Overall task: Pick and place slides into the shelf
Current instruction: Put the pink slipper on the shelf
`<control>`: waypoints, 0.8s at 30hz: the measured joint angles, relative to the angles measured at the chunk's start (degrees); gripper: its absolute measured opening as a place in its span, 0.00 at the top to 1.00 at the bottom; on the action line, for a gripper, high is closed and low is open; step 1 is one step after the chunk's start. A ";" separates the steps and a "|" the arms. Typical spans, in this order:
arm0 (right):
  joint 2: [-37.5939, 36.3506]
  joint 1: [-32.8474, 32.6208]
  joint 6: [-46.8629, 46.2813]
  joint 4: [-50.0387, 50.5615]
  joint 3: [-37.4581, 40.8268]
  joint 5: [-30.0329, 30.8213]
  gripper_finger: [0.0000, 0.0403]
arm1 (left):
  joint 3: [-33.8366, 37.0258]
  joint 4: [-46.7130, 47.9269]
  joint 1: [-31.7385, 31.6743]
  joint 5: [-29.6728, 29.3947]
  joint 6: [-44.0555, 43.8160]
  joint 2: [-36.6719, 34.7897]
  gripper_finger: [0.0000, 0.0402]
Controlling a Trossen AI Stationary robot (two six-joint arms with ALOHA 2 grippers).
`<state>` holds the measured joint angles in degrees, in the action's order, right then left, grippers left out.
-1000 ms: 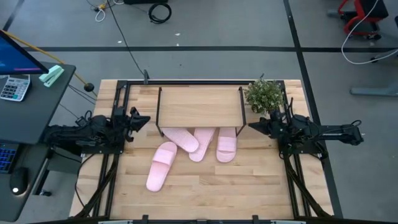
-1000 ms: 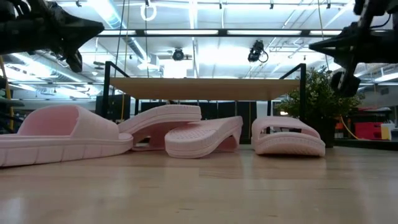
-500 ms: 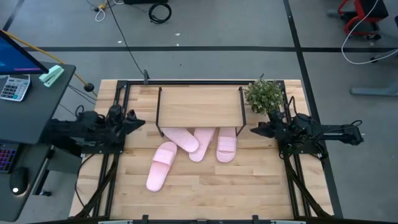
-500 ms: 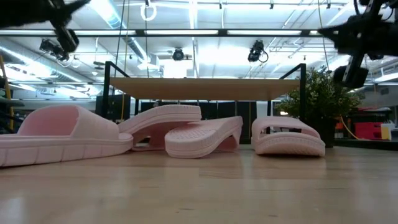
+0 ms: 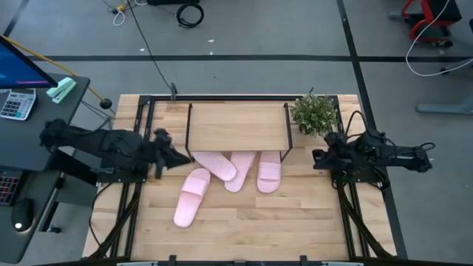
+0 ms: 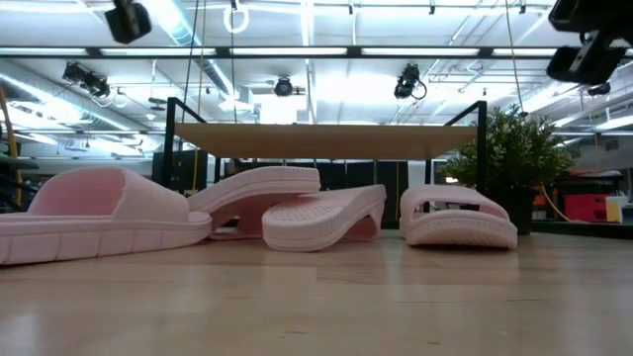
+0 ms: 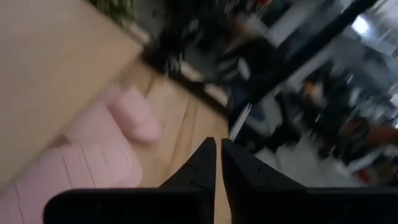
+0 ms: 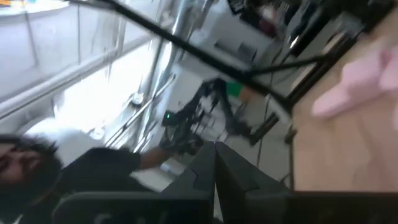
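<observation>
On the wooden worktop (image 5: 251, 222), the left pincer (image 5: 179, 157), clenched and empty, hovers just beside the shelf (image 5: 238, 125) and the four pink slides (image 5: 229, 174) at its front edge, while the right pincer (image 5: 316, 157), also clenched, waits beside the potted plant (image 5: 315, 113).

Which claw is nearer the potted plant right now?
Right. The right claw sits just in front of the potted plant; the left claw is across the shelf, by the slides.

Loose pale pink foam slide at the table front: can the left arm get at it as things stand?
Probably yes. The pale pink foam slide lies apart from the others with bare wood around it, and the left end effector sits just behind it, fingers shut.
</observation>
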<state>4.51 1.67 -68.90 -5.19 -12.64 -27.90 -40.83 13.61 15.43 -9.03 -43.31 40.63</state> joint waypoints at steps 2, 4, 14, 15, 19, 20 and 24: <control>0.00 0.00 -0.03 2.46 -1.65 -2.30 0.97 | -3.23 2.77 2.25 0.19 -0.07 5.64 0.91; 0.00 0.00 0.63 4.90 -3.17 -4.22 0.97 | -6.46 6.17 4.82 0.28 -0.52 11.10 0.91; 0.04 0.00 5.61 12.45 -5.38 -7.30 0.97 | -22.62 25.52 14.90 1.70 -1.14 34.95 0.94; 0.15 0.00 6.99 12.69 -5.26 -7.37 0.97 | -23.52 26.22 15.48 2.73 -1.18 36.52 0.94; 1.62 0.00 10.48 12.74 -5.16 -7.37 0.97 | -24.53 26.46 16.47 8.17 -4.89 41.53 0.94; 2.26 0.00 10.58 12.78 -5.17 -7.39 0.97 | -24.53 26.65 16.45 9.40 -5.75 42.51 0.94; 5.76 0.00 12.98 12.83 -5.17 -8.18 0.97 | -24.51 28.62 17.32 10.18 -7.06 45.84 0.94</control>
<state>10.27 1.67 -55.93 7.64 -17.81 -36.08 -65.34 42.23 32.75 1.15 -50.37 86.47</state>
